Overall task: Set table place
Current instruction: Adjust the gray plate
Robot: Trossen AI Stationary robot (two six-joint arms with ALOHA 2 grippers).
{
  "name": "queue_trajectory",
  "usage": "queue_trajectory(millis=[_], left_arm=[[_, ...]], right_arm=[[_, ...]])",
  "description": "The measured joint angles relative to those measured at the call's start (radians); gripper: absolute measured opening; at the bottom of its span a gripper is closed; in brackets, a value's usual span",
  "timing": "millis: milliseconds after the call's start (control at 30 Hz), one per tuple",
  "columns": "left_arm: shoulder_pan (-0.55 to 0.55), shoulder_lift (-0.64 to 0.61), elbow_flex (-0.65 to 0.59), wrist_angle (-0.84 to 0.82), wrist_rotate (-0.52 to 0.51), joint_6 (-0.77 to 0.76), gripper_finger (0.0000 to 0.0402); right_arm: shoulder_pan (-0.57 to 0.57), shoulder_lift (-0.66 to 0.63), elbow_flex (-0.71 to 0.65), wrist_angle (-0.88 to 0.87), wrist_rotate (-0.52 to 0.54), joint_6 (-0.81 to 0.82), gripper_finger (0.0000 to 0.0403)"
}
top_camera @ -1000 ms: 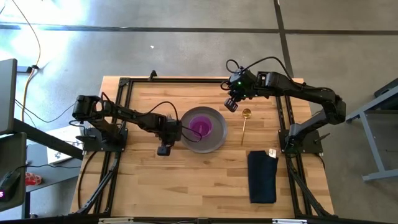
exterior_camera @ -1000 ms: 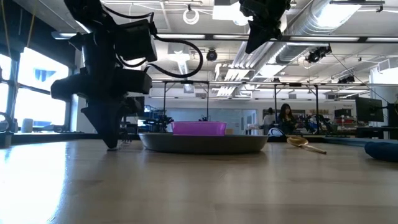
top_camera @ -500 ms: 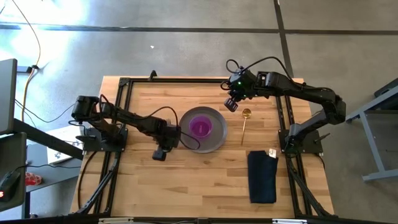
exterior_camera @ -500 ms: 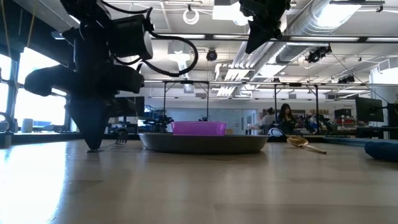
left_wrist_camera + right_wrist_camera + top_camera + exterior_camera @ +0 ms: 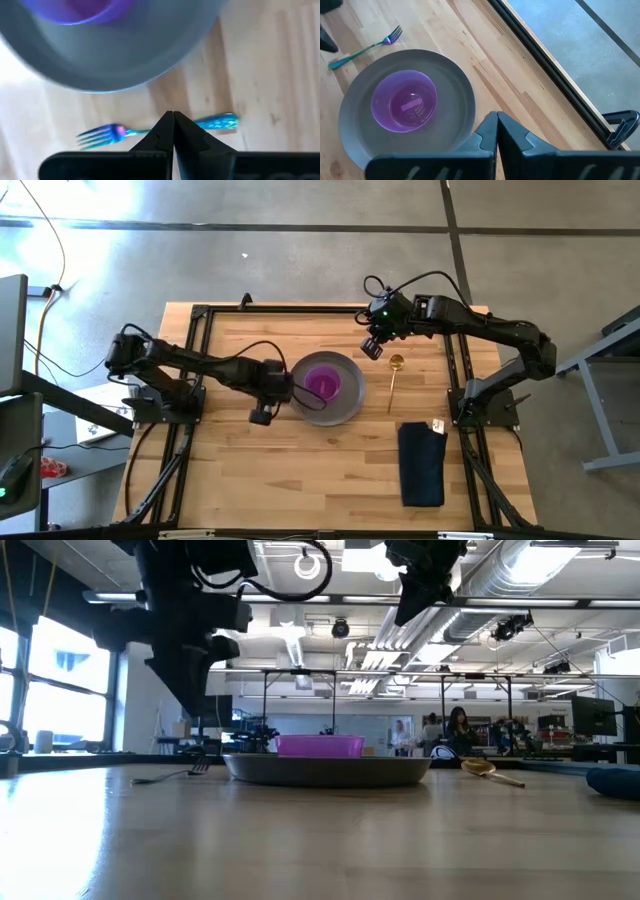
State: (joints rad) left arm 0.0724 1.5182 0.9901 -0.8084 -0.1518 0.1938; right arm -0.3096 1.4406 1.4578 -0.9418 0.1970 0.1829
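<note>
The grey plate (image 5: 345, 402) lies mid-table with the purple bowl (image 5: 322, 383) in it. The teal-handled fork (image 5: 210, 121) lies flat on the table (image 5: 230, 470) just left of the plate; it also shows in the right wrist view (image 5: 365, 47) and the low view (image 5: 170, 776). My left gripper (image 5: 173, 116) is shut and hangs above the fork's middle, clear of the table (image 5: 193, 718). My right gripper (image 5: 372, 350) is shut and empty, high above the table behind the plate. The gold spoon (image 5: 394, 380) lies right of the plate. The navy napkin (image 5: 421, 463) lies at the near right.
Black rails (image 5: 195, 350) frame the table on the left, and more run along the right side. Bare wood lies along the near edge, left of the napkin. People show in the room far behind the table (image 5: 460, 730).
My left gripper had its shut tips down on the table left of the plate. It slid a little toward the near-left, then rose clear. The fork stays lying on the table beside the plate. My right arm has kept still.
</note>
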Motion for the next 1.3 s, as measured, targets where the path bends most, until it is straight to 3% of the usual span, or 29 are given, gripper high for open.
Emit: queue_trajectory(millis=[133,333,600,700,767,867,967,1067,1300], left_arm=[[0.048,-0.025,-0.015,-0.028,-0.043,-0.043,0.0],[0.156,-0.026,-0.074,-0.026,0.011,-0.033,0.0],[0.165,-0.041,-0.082,0.048,0.028,-0.005,0.0],[0.178,-0.07,-0.081,0.101,0.03,-0.019,0.0],[0.196,-0.095,-0.066,0.117,0.033,-0.032,0.0],[0.238,-0.138,-0.034,0.107,0.028,-0.036,0.0],[0.277,-0.197,0.0,0.101,-0.006,-0.033,0.0],[0.319,-0.261,0.027,0.099,-0.043,-0.017,0.0],[0.419,-0.38,0.047,0.037,-0.054,0.035,0.0]], right_arm=[[0.0,0.0,0.0,0.001,0.0,-0.007,0.0],[0.0,0.0,0.0,-0.003,-0.006,-0.008,0.0],[0.0,0.001,-0.003,-0.105,0.026,0.048,0.0],[-0.013,0.005,-0.056,-0.026,0.034,0.052,0.0],[-0.043,0.02,-0.108,0.091,-0.029,0.065,0.0],[-0.085,0.075,-0.174,0.248,-0.111,0.085,0.0],[-0.11,0.175,-0.182,0.297,-0.14,0.098,0.0],[-0.125,0.297,-0.148,0.298,-0.197,0.098,0.0],[-0.125,0.522,0.003,0.302,-0.193,0.077,0.0]])
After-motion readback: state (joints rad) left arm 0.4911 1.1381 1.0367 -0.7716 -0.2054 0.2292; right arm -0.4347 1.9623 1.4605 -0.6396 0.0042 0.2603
